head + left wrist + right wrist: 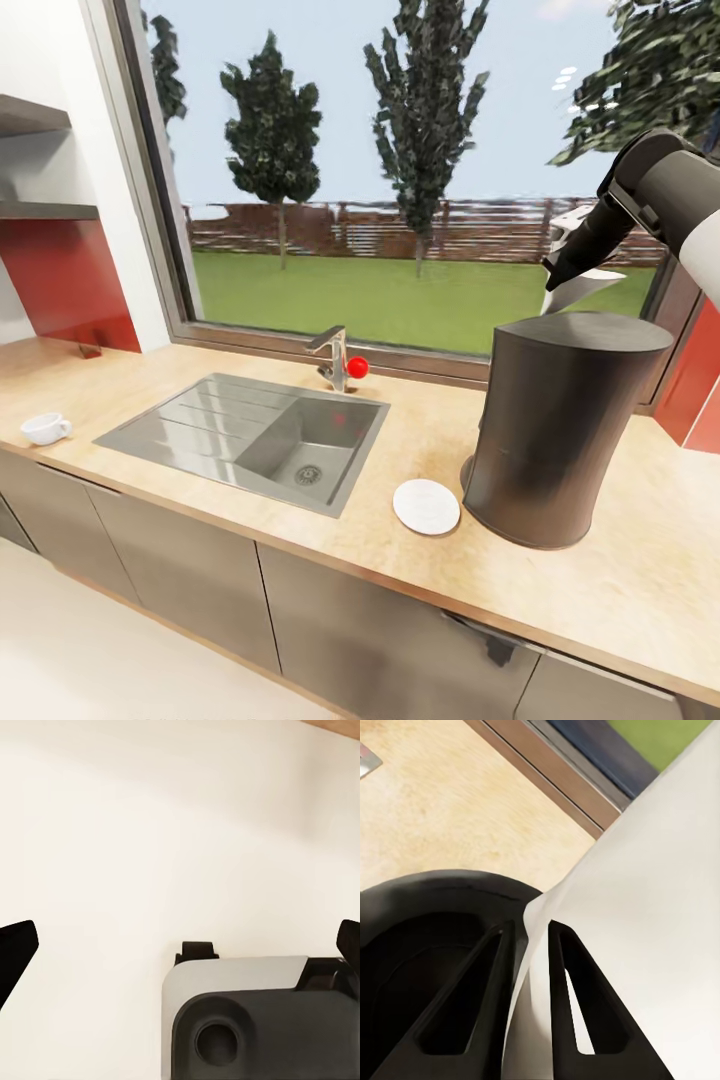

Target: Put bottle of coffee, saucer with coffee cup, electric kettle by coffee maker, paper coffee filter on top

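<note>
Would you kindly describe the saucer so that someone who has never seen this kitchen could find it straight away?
Start at the long tan kitchen countertop under the big window and find the tall dark grey coffee maker right of the grey sink. The saucer lies flat between them near the counter's front edge, a small round white plate, unlike the handled white coffee cup far to the left.

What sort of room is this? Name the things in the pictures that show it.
Most likely a home kitchen. A long wooden countertop holds an inset sink with a tap, a coffee maker stands on it, and a cup sits near the sink.
</note>
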{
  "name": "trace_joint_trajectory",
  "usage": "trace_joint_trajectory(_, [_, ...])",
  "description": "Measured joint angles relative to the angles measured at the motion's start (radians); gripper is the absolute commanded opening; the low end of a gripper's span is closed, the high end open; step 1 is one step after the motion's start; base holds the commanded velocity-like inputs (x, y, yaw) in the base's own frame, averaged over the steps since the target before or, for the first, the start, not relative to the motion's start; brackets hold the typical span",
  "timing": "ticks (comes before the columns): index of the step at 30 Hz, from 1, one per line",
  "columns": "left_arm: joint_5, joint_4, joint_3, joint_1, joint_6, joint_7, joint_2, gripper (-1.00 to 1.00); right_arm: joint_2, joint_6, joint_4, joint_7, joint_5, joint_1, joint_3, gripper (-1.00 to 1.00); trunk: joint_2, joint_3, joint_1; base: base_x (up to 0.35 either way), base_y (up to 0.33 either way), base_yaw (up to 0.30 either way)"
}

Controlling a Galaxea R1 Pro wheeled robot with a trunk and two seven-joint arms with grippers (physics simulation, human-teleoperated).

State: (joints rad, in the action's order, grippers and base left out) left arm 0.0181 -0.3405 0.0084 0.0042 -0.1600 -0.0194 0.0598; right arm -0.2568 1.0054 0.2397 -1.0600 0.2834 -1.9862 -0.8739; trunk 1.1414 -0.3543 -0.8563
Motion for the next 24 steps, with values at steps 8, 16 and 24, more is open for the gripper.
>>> trace_joint_trajectory(8, [0.000,0.000,0.000,0.000,0.000,0.000,0.000,1.00,0.000,0.002,0.000,0.000,-0.002,0.000,0.001,-1.00,0.000,-0.011,0.000,0.000,0.000,0.000])
trace_joint_trajectory(16, [0.000,0.000,0.000,0.000,0.000,0.000,0.000,1.00,0.000,0.002,0.000,0.000,-0.002,0.000,0.000,-1.00,0.000,-0.014,0.000,0.000,0.000,0.000])
trace_joint_trajectory(24, [0.000,0.000,0.000,0.000,0.000,0.000,0.000,1.00,0.000,0.002,0.000,0.000,-0.003,0.000,0.001,-1.00,0.000,-0.014,0.000,0.000,0.000,0.000])
